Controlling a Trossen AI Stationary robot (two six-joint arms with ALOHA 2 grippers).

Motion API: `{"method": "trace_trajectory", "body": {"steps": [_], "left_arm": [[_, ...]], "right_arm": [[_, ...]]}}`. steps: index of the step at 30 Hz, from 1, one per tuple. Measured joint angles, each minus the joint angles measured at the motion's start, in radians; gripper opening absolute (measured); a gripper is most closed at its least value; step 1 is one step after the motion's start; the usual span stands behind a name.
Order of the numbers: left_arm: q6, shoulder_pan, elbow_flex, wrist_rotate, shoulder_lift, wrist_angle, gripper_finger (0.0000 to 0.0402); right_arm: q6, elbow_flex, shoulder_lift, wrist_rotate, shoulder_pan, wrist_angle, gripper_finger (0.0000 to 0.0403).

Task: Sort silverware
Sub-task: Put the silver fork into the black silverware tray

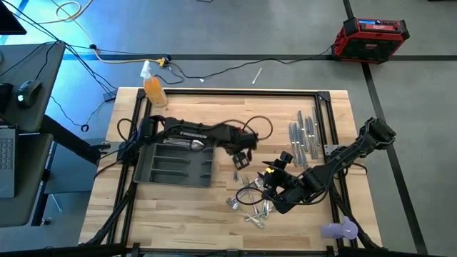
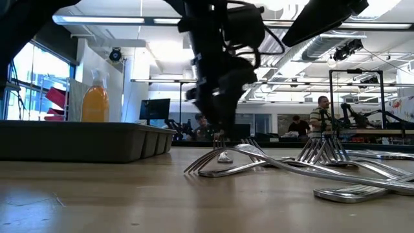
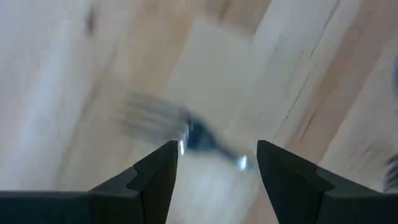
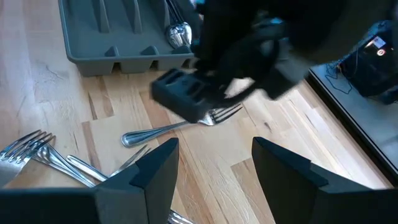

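Observation:
A single silver fork [image 4: 168, 129] lies flat on the wood just right of the dark grey tray [image 1: 175, 160]. My left gripper [image 3: 217, 162] stands open right over it, pointing steeply down, with the fork's neck [image 3: 199, 138] showing between the two fingers. In the right wrist view that gripper [image 4: 186, 99] hovers at the fork's tine end. My right gripper [image 4: 214, 158] waits open nearer the table's front right, over a heap of forks [image 1: 250, 203]. A spoon [image 1: 189, 144] lies in the tray.
A row of knives [image 1: 303, 135] lies at the far right of the table. An orange bottle [image 1: 153, 87] stands at the far left corner, and a purple object [image 1: 340, 230] sits at the near right edge. More forks [image 4: 28, 149] spread left of my right gripper.

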Motion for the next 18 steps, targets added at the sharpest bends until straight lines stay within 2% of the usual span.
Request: {"method": "trace_trajectory", "body": {"steps": [2,8,13,18], "left_arm": [[-0.04,-0.008,-0.03,0.002,0.0,-0.01,0.0202],[-0.117,-0.002,-0.112,0.136,0.001,0.003,0.0215],[-0.153,-0.002,-0.173,0.137,-0.006,0.073,0.0226],[-0.157,-0.001,-0.178,0.131,-0.007,0.095,0.0231]], "right_arm": [[0.0,0.0,0.0,0.0,0.0,0.0,0.0192],[0.0,0.0,0.0,0.0,0.0,0.004,0.0192],[0.0,0.0,0.0,0.0,0.0,0.006,0.0192],[0.0,0.0,0.0,0.0,-0.001,0.006,0.0192]]}}
